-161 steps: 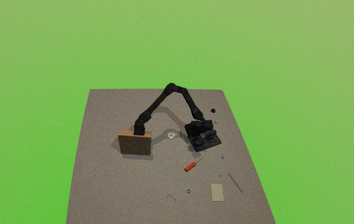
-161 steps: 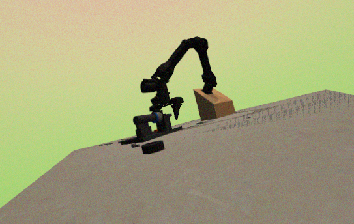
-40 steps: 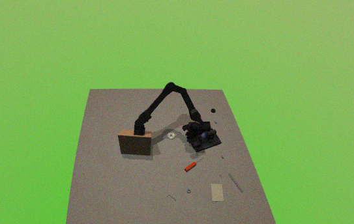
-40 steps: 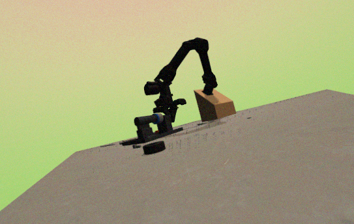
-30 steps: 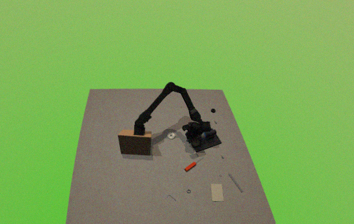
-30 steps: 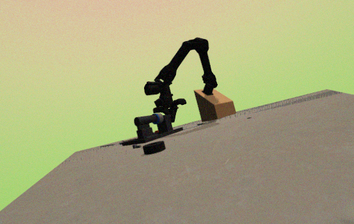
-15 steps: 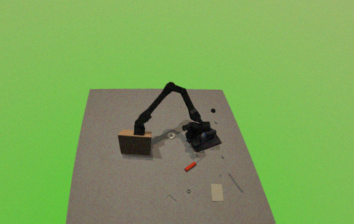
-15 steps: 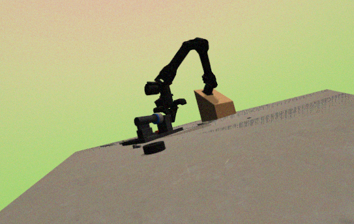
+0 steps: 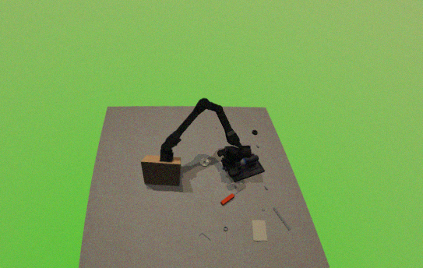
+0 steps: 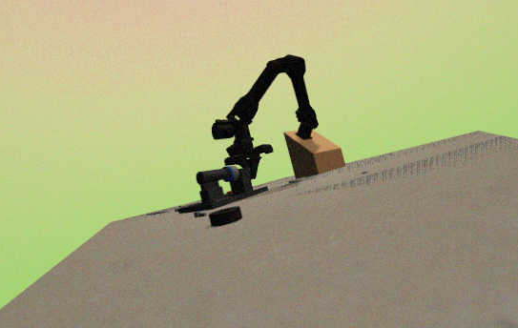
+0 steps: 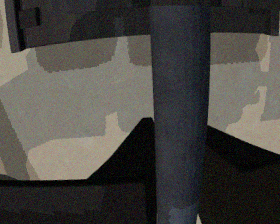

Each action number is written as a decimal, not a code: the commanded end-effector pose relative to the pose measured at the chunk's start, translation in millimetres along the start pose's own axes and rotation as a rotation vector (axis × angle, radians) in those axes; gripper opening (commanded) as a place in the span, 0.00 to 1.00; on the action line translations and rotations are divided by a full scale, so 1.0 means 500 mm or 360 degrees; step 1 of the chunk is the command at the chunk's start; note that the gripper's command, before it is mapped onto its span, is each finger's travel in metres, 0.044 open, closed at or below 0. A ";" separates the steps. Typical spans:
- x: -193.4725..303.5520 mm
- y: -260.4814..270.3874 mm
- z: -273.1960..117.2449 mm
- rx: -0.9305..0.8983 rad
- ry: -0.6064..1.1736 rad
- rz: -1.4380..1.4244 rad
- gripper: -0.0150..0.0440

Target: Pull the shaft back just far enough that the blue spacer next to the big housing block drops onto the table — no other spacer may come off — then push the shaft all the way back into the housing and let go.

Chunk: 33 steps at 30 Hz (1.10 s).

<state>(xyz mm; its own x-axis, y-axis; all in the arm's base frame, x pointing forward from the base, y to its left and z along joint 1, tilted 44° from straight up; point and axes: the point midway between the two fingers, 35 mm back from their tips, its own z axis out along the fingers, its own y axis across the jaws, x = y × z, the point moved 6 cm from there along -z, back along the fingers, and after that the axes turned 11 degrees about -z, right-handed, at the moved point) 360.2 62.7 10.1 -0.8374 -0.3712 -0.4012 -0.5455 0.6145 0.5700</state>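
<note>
One shaft (image 11: 181, 75), gripped by the claw (image 9: 228, 164) (image 10: 254, 171) (image 11: 163, 125), pointed twelve-to-six lengthwise in the wrist view, over the bench (image 9: 129, 222) (image 10: 349, 262) (image 11: 71, 160); outside, the blue spacer (image 9: 243, 161) (image 10: 231, 174) sat at the housing's (image 9: 252, 158) (image 10: 210, 176) three o'clock.

No text, label, brand name, number or sign can be read in any of the three views. The pale rectangular card (image 9: 259, 230) lying flat on the table shows no writing that can be made out from above. The black arm (image 9: 190, 121) (image 10: 262, 87) and the wooden block (image 9: 161, 173) (image 10: 305, 157) under its base show no readable marking. In the wrist view, the dark blue-gray shaft (image 11: 181, 110) shows no letters or numbers that can be read.
</note>
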 end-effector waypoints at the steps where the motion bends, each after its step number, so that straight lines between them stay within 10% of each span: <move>1: 0.001 0.001 0.000 0.0001 -0.0001 -0.0007 0.25; 33: 0.007 0.002 0.000 0.0001 -0.0001 -0.0007 0.25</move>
<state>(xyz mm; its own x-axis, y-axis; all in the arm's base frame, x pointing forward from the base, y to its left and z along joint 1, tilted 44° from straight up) 357.4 62.0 9.1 -0.8374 -0.3712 -0.4012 -0.5455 0.6146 0.5699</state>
